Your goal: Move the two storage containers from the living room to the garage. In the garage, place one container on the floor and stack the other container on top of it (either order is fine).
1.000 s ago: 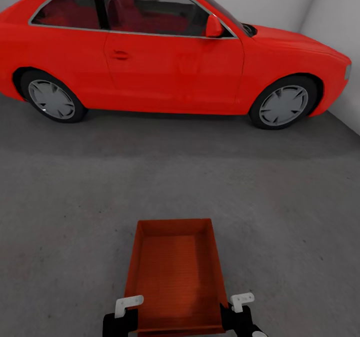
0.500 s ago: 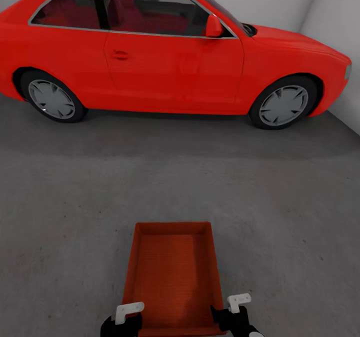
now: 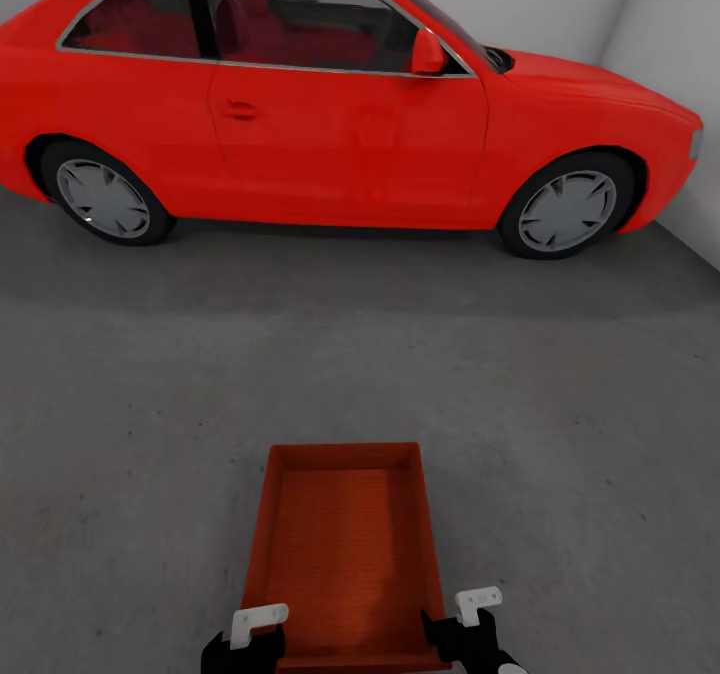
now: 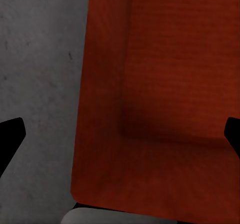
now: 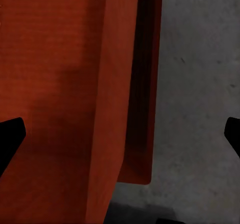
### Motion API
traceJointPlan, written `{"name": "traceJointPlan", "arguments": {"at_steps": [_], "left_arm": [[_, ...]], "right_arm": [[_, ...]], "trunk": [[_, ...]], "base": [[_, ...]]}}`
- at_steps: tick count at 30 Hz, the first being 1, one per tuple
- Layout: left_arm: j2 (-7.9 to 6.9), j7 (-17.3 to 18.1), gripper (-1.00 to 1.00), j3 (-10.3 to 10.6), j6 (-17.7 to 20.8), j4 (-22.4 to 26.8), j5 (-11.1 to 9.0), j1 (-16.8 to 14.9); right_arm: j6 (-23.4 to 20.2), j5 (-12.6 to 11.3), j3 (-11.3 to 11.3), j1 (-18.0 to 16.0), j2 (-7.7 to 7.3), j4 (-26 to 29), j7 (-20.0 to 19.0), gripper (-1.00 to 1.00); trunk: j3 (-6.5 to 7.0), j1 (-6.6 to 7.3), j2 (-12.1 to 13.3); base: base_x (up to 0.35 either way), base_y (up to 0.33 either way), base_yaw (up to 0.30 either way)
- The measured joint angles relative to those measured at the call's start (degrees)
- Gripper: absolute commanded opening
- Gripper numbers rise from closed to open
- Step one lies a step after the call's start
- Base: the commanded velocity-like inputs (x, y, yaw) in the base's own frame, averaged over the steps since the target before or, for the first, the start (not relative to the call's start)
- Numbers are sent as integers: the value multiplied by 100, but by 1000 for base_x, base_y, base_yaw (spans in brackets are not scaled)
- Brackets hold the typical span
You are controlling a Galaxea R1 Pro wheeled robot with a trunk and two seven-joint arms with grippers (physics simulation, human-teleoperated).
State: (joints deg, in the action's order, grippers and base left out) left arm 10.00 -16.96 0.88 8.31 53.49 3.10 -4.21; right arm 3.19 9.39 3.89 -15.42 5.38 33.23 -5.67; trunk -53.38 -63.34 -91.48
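Note:
One orange-red storage container lies open side up on top of another on the dark grey concrete floor of the garage, close in front of me. My left gripper is at its near left corner and my right gripper at its near right corner. In the left wrist view the black fingertips stand wide apart, with the container's side wall between them. The right wrist view has the same: fingertips far apart astride the container's wall. Both grippers are open.
A large glossy red car stands side-on across the far end, before a white wall. Another white wall closes the right side. Bare concrete stretches between the car and the container.
Over the last second the container and both grippers sank slightly toward the view's lower edge. In the last half second nothing moved.

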Motion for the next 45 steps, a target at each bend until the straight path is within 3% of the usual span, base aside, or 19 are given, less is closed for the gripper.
{"name": "traceJointPlan", "arguments": {"at_steps": [32, 45], "left_arm": [[0, -7, 100, 8, 13, -1, 0, 0], [0, -7, 100, 9, 14, -2, 0, 0]], "right_arm": [[-4, -10, 0, -1, 0, 0, 3, 100], [-5, -11, 0, 0, 0, 0, 0, 100]], "trunk": [[0, 0, 0], [233, 285, 520]], "base": [[0, 0, 0], [0, 0, 0]]}}
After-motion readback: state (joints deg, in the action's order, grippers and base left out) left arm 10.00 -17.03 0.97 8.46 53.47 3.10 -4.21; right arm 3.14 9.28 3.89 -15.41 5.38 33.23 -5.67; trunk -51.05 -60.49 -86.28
